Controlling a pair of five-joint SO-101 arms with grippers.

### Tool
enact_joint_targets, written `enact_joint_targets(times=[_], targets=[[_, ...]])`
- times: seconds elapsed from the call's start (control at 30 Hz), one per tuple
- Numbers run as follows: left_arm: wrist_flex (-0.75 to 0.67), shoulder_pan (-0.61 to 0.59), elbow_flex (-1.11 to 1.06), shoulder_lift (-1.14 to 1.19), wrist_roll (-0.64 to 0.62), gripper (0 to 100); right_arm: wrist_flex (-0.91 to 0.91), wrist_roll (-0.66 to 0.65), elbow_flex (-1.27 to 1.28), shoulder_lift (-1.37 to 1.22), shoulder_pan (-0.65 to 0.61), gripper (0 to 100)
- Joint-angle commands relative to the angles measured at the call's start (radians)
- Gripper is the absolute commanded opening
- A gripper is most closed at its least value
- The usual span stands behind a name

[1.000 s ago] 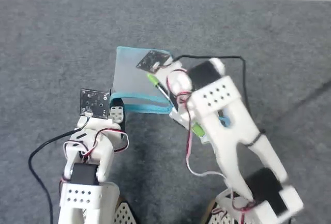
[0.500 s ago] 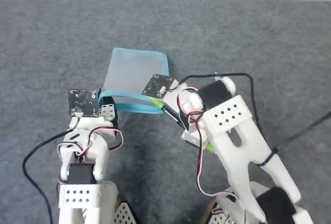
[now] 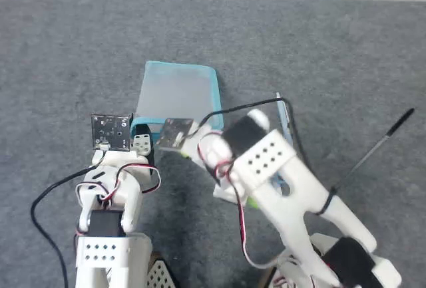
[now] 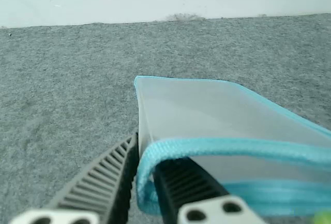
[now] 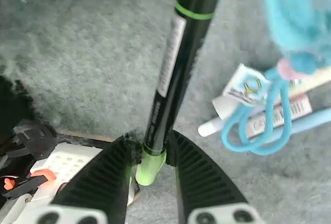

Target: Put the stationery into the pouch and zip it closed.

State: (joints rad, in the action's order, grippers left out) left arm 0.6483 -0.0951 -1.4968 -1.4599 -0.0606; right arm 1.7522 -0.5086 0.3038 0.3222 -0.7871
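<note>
Wide open across the grey mat [image 3: 73, 42] beyond the pouch [image 3: 174, 92]; crowded at its near edge by the left gripper [image 4: 147, 157], the right gripper [image 5: 151, 147] and a clamped green pen [image 5: 173, 74]; cluttered nearby by loose pens [image 5: 300, 107].

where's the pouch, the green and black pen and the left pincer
pouch [image 3: 174, 95], high view, middle of its translucent face
pen [image 5: 173, 74], right wrist view, on the black barrel
left pincer [image 4: 147, 157], left wrist view, midway between its fingertips, at the pouch's blue rim
</note>
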Motion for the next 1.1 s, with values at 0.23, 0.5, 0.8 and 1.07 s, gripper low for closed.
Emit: enact_joint_targets(times=[0.23,0.5,0.8,1.07], targets=[[-0.037,0.075,0.005,-0.011,0.028,1,0.045,0.046,-0.123,-0.096,0.025,0.6],[-0.037,0.106,-0.01,-0.012,0.049,1,0.045,0.077,-0.31,-0.34,0.171,0.6],[-0.038,0.149,-0.031,-0.012,0.077,1,0.045,0.152,-0.445,-0.344,0.257,0.6],[-0.038,0.157,-0.036,-0.012,0.077,1,0.035,0.219,-0.592,-0.344,0.15,0.7]])
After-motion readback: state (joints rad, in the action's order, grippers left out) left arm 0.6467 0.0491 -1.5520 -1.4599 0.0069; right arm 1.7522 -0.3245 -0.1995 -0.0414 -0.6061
